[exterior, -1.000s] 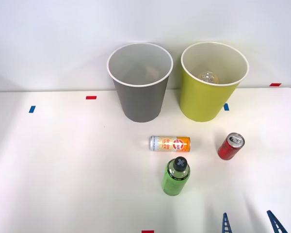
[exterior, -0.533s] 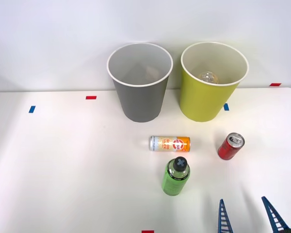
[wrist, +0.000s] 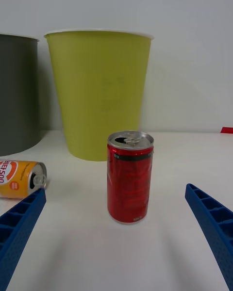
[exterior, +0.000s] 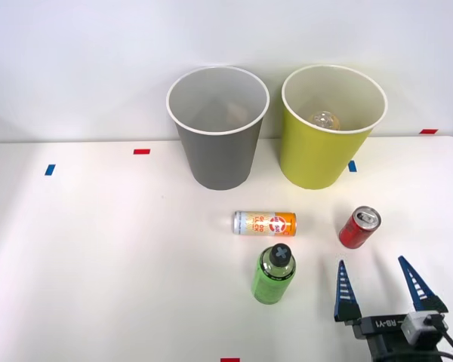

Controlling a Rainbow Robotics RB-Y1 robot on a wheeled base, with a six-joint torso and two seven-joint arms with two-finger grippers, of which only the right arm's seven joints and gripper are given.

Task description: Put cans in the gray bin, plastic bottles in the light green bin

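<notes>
Spread wide and holding nothing, the right gripper [exterior: 379, 285] sits low over the worktop [exterior: 98, 249] near its front right corner, its two blue ribbed fingers [exterior: 343, 290] pointing toward the back edge. Just ahead of it stands the red can [exterior: 359, 228], upright, silver top opened, apart from both fingers; in the wrist view the red can [wrist: 130, 177] falls close to midway between them, so the approach looks well lined up. The step in hand appears to be reaching for this can, and doing it well likely means driving straight forward and low so the fingers pass either side of the body, closing around its middle rather than near the rim, since a short upright can could tip if one finger touches first. Toward the worktop's centre lies the silver-and-orange can [exterior: 264, 223] on its side, and just in front of that stands the green bottle [exterior: 274, 274], black cap up; both are clear of the approach line. Along the back edge stand the gray bin [exterior: 217, 151] and, to its right, the light green bin [exterior: 331, 147], which already holds something pale and rounded. The red can belongs in the gray bin, so the carry must cross past the lime one, lifted above the white rim.
</notes>
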